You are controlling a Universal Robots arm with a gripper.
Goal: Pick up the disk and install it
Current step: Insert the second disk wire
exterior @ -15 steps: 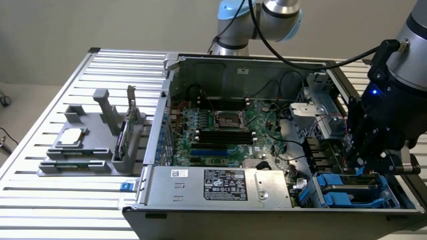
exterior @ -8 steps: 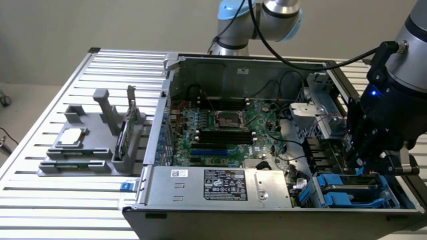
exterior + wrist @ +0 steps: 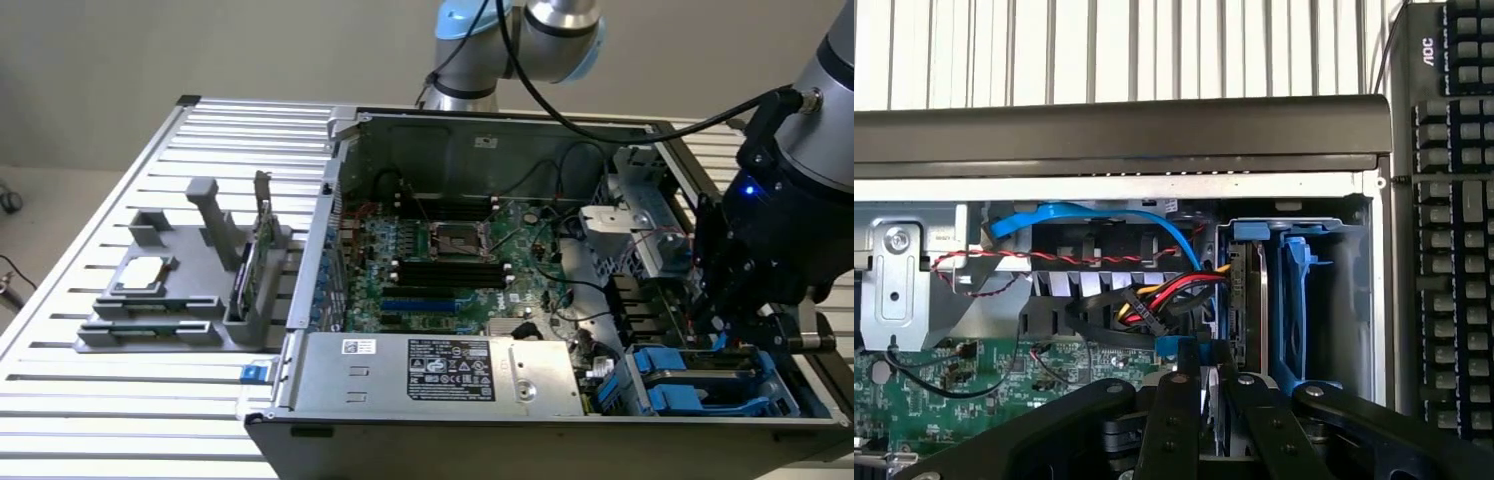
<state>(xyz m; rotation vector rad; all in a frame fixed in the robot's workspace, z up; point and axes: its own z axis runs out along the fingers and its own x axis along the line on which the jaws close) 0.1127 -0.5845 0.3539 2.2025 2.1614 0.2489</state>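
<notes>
- Open computer case (image 3: 400, 130) lies on a slatted metal table (image 3: 80, 200), filling the middle and right of the exterior view; its walls box in the work space on all sides.
- Gripper (image 3: 721, 325) is at the right of the exterior view, low inside the case's lower-right corner, above the blue drive bays (image 3: 694, 385).
- Tight fit there: case wall just to the exterior view's right, power supply box (image 3: 441, 370) to the left, cables (image 3: 1154, 290) close by.
- Disk (image 3: 1246, 310) stands on edge in the bay in the wrist view, centre-right of the frame, thin edge facing the camera; long axis runs up-down in that picture, its blue rail tab (image 3: 1184, 350) well above the fingers.
- Fingers (image 3: 1172, 420) are narrow, next to the disk's near edge at bottom centre of the wrist view.
- An empty blue bay frame (image 3: 1304, 300) sits just beside the disk, nearer the case wall.
- Grey parts stand (image 3: 174, 290) with a small chip (image 3: 144, 272) and a green card (image 3: 264, 235) is well apart, left of the exterior view.
- A keyboard (image 3: 1454, 200) lies outside the case at the right edge of the wrist view.
</notes>
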